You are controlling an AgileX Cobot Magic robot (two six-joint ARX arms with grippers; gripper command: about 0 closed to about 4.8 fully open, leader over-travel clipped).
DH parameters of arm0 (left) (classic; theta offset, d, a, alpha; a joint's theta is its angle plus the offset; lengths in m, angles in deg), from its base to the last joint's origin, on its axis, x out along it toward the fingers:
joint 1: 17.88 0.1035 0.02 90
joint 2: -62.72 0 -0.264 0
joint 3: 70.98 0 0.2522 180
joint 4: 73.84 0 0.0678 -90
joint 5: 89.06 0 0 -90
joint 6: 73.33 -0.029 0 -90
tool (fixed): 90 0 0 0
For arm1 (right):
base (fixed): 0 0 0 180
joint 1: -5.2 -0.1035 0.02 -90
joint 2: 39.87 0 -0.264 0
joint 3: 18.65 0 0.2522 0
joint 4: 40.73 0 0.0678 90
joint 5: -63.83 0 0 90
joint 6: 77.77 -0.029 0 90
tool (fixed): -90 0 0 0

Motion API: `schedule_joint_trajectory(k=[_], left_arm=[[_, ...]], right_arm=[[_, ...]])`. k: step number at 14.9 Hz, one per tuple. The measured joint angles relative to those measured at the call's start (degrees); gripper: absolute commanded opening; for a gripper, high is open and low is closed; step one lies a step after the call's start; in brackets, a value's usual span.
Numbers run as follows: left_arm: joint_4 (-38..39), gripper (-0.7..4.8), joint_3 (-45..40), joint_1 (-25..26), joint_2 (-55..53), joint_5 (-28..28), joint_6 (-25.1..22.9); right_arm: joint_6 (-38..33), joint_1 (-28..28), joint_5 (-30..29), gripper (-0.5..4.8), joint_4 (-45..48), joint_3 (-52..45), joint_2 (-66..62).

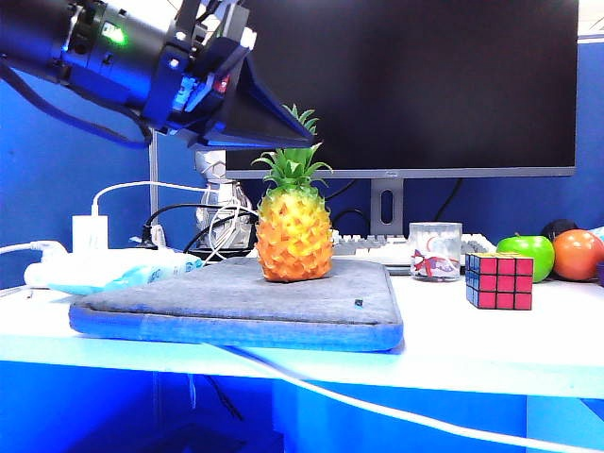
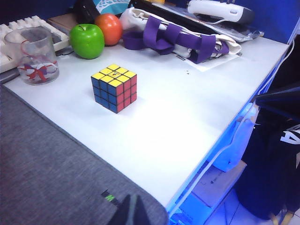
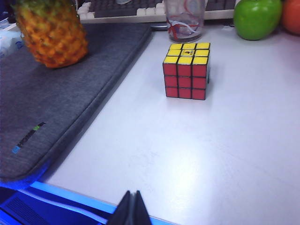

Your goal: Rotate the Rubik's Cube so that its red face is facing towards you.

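A white desk stands before a blue partition and a large dark monitor, with a grey padded sleeve (image 1: 236,302) lying across its left and middle and a toy pineapple (image 1: 293,222) upright on that sleeve. The Rubik's Cube (image 1: 499,280) sits on the bare desktop to the right of the sleeve, well back from the front edge, with a glass jar (image 1: 435,250) just behind it and a green apple (image 1: 527,256) and an orange fruit (image 1: 577,254) further right. In the exterior view the red face (image 1: 507,281) already looks toward that camera, blue on the cube's left side and yellow on top.

The cube has no long axis; what matters is its bearing. It lies ahead of both grippers and well apart from each. The left gripper (image 2: 130,211) hangs over the near edge of the sleeve and sees the cube corner-on, blue and red both showing. The right gripper (image 3: 132,209) hovers over the desk's front edge and meets the red face squarely. The right arm looks better placed for any turn.

Both grippers have their fingers pressed together, holding and touching nothing.
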Motion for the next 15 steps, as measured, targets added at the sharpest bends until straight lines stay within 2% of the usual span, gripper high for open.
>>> schedule_joint_trajectory(k=[3, 12, 13, 15], left_arm=[[-0.81, -0.03, 0.00, -0.04, 0.00, -0.15, -0.02], [-0.61, -0.02, 0.00, -0.04, -0.02, -0.85, 0.50], [-0.31, -0.03, 0.00, 1.09, 0.02, 0.26, 0.48], [1.64, -0.02, 0.00, 2.45, 1.81, -1.25, 0.46]], right_arm=[[3.61, 0.00, 0.31, -0.06, 0.02, 0.00, -0.02], [3.96, -0.02, 0.26, -0.01, 0.09, -0.02, -0.02], [3.96, -0.02, 0.26, -0.01, 0.09, -0.04, -0.02], [3.96, -0.02, 0.28, -0.01, 0.13, -0.04, 0.04]])
